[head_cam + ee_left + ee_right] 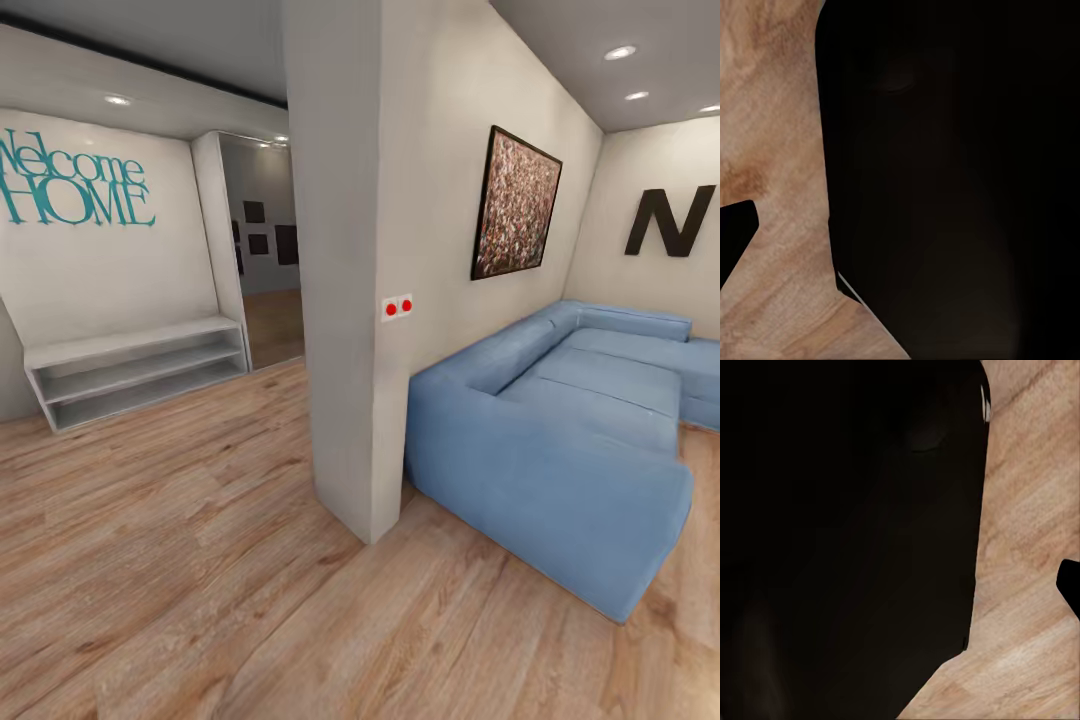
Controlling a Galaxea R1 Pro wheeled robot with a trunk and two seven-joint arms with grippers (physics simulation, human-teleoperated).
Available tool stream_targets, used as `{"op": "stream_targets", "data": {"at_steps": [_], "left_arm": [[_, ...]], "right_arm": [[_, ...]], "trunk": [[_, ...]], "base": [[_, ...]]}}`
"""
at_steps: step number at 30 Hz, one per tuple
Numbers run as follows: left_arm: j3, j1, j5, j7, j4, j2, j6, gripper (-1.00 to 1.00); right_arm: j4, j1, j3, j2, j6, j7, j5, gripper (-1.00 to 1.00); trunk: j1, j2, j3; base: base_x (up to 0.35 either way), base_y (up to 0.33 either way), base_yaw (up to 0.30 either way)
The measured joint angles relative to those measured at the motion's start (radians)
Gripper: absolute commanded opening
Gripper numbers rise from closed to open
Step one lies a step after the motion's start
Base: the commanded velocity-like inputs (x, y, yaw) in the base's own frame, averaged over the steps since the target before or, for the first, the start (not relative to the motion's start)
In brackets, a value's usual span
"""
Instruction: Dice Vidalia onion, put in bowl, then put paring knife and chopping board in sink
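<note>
Nearest, wooden floor [200, 600] lies under the robot, then a white pillar [350, 300] with a blue sofa [560, 440] beside it, and a low shelf [140, 370] against the far wall. Both wrist views show dark shapes over floor, so I cannot tell either claw's state. Judging by this living room, the robot is on its way: no kitchen or onion appears, and all 4 steps seem left.

Wood-plank floor [180, 560], matt; sofa [560, 430] blue cloth; wall [340, 250] smooth plaster.

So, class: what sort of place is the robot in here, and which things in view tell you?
Probably a home's living room and entry: a blue sectional sofa, a "Welcome HOME" wall sign and a framed picture.
</note>
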Motion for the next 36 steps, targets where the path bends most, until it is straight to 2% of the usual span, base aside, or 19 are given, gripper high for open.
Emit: {"op": "stream_targets", "data": {"at_steps": [6, 11, 21, 24, 34, 35, 36], "left_arm": [[-0.003, -0.012, 0.003, -0.008, 0.001, -0.003, 0.007, 1.00], [-0.001, -0.013, 0.005, -0.010, 0.001, -0.005, 0.008, 1.00], [-0.003, -0.013, 0.004, -0.007, 0.007, -0.002, 0.007, 1.00], [0.002, -0.013, 0.004, -0.007, 0.005, 0.007, 0.007, 1.00], [0.005, -0.014, 0.003, -0.006, -0.047, 0.008, 0.007, 1.00], [0.005, -0.013, 0.003, -0.005, -0.113, 0.008, 0.007, 1.00], [0.005, -0.013, 0.003, -0.004, -0.259, 0.009, 0.007, 1.00]], "right_arm": [[-0.020, -0.028, 0.000, 0.027, -0.009, -0.003, 0.001, 1.00], [-0.028, -0.057, 0.001, 0.036, -0.030, -0.003, 0.003, 1.00], [-0.029, -0.058, 0.000, 0.041, -0.085, -0.003, 0.001, 1.00], [-0.029, -0.059, 0.001, 0.042, -0.102, -0.003, 0.001, 1.00], [-0.069, -0.059, 0.000, 0.028, -0.140, -0.004, 0.005, 1.00], [-0.148, -0.059, -0.001, 0.027, -0.139, -0.004, 0.005, 1.00], [-0.265, -0.064, 0.000, 0.027, -0.139, -0.005, 0.006, 1.00]], "trunk": [[0.000, 0.000, 0.001], [0.000, 0.000, 0.001], [0.000, 0.000, 0.001], [0.000, 0.000, 0.001], [0.000, 0.000, 0.001], [0.000, 0.000, 0.000], [0.000, 0.000, 0.001]], "base": [[0.000, 0.000, 0.000], [0.000, 0.000, 0.000], [0.000, 0.000, 0.000], [0.000, 0.000, 0.000], [0.000, 0.000, 0.000], [0.000, 0.000, 0.000], [0.000, 0.000, 0.000]]}}
